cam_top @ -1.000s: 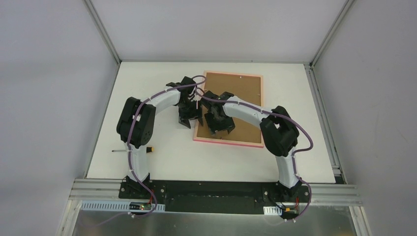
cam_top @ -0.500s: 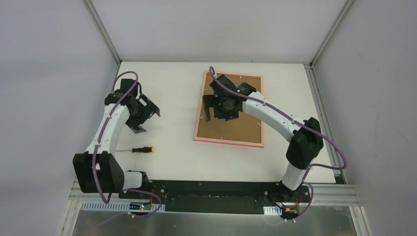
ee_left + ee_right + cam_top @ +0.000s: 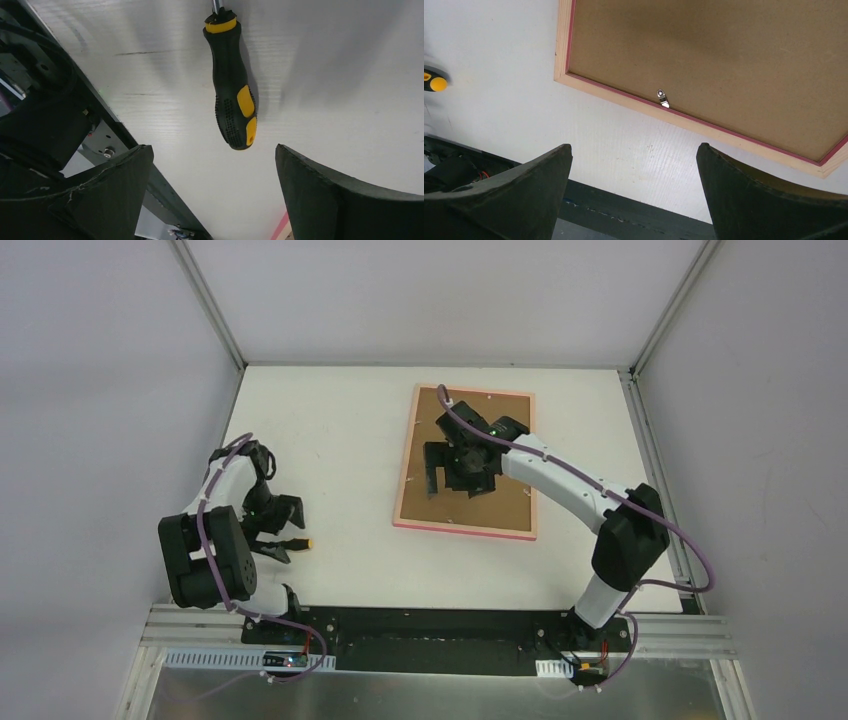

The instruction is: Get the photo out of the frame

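The pink frame (image 3: 462, 528) lies face down on the white bench (image 3: 340, 430), towards the far side and a bit to the right of the middle. Its brown back board (image 3: 505, 502) faces up and sits inside the pink border. The picture side is hidden underneath. A small metal tab (image 3: 662, 97) sits at the near edge of the board, partly over the pink border.

The right tool (image 3: 634, 150) hangs above the frame, over the left part of the board. Its two fingers are spread wide apart and it has nothing in it.

The left tool (image 3: 211, 150) is low over the near left part of the bench, well apart from the frame. It is spread wide too, with nothing in it. A black and yellow screwdriver (image 3: 231, 95) lies flat on the bench just in front of its fingers, not touching them.
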Available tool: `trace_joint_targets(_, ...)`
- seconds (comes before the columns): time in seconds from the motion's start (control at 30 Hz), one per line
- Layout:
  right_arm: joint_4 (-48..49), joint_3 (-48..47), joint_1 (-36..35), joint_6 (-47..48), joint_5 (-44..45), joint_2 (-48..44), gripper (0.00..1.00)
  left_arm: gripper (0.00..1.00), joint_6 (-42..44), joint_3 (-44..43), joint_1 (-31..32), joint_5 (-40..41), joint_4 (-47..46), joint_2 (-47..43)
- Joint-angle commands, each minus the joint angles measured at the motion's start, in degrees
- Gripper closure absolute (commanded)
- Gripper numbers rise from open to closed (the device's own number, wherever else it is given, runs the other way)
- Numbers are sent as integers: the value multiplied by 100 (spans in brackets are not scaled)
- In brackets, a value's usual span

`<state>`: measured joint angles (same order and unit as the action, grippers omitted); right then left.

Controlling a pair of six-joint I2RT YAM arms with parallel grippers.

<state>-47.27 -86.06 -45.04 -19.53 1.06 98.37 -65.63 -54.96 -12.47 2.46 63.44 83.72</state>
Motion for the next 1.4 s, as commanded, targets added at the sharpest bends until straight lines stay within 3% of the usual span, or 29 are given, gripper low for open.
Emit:
trace_joint_targets(0.0,-53,57,90,-69,110,-443,1,3,-358,391,-187,-182,-550,-144)
trace_joint_targets(0.1,-82,120,106,-69,171,-499,1,10,-499,699,-335,-236,-679,-94)
trace_joint_targets(0.23,-125,194,126,-86,248,-570,1,59,-803,986,-357,-145,-714,-127)
trace_joint_targets(0.33,-233,178,120,-106,303,-618,1,71,-762,945,-353,-102,-763,-38)
trace_joint_targets(0.37,-287,181,122,-124,380,-658,1,90,-643,880,-353,-148,-789,7)
trace_joint_targets(0.4,-321,197,124,-141,465,-717,1,100,-493,772,-346,-205,-801,51)
trace_joint_targets(0.47,-377,284,121,-200,736,-891,1,100,-76,470,-228,-351,-839,49)
trace_joint_targets(0.57,-286,570,151,-410,1008,-1385,1,100,318,-57,463,-337,-904,-159)
trace_joint_targets(0.67,111,1096,161,-645,1103,-1994,1,100,445,-318,1185,-1025,-1374,-436)
trace_joint_targets(0.8,1204,2288,159,-934,640,-3088,1,100,112,-293,2052,-2291,-2480,-871)
trace_joint_targets(0.9,1096,2571,170,-1189,278,-3563,1,100,-278,-502,2619,-2550,-2669,-1131)
trace_joint_targets(1.03,801,2571,149,-1430,-361,-3711,1,100,-1603,-518,3347,-2882,-2693,-1357)
trace_joint_targets(1.23,2232,3008,-411,-2537,-454,-4017,4,100,-3635,-603,4814,-2549,-2987,-1588)
trace_joint_targets(1.37,2992,3353,-1119,-2626,-421,-4196,5,100,-4809,-551,5605,-1967,-3241,-1715)
